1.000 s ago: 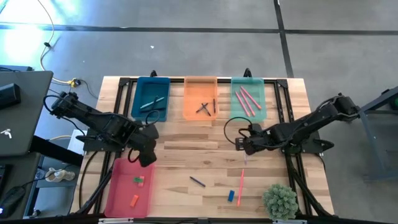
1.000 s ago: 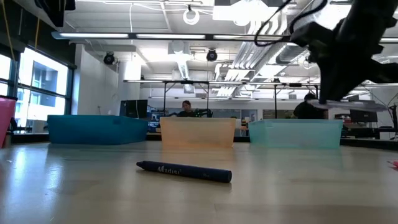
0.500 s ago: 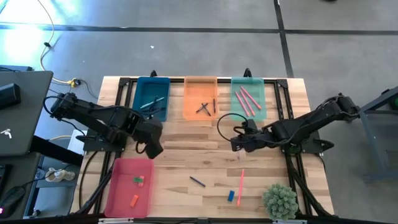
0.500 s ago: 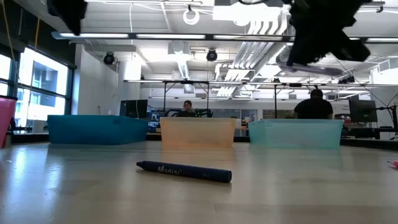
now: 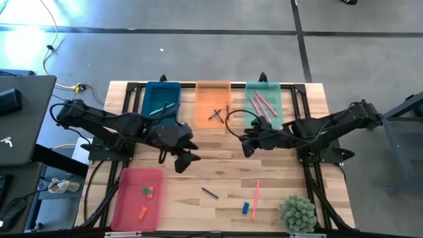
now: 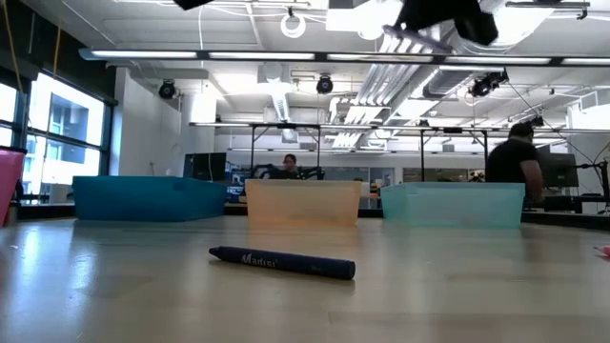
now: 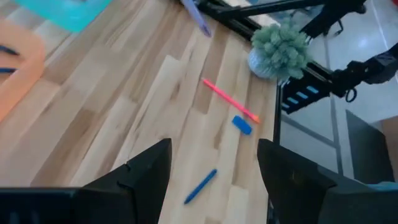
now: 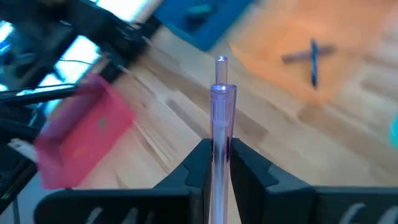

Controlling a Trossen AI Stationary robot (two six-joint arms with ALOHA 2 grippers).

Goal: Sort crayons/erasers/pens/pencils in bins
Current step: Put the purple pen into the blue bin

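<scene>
Over the bench's middle, the left gripper (image 5: 186, 162) hangs with fingers apart and empty, likely bound for the right gripper to take its pen. The right gripper (image 5: 246, 147), clamped on a purple pen (image 8: 221, 118), probably needs to pass it to the left gripper for the blue bin by the back edge, where a pen lies.

Two dark jointed arms trailing looped black cables

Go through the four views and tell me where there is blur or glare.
High view: bright glare on the floor at the top left, table sharp. Low view: dark blue crayon crisp, arms overhead smeared, ceiling lights bright. Left wrist view: the whole picture soft, mint green bin smeared. Right wrist view: the held purple pen fairly sharp, pink-red bin and left arm behind it streaked.
</scene>
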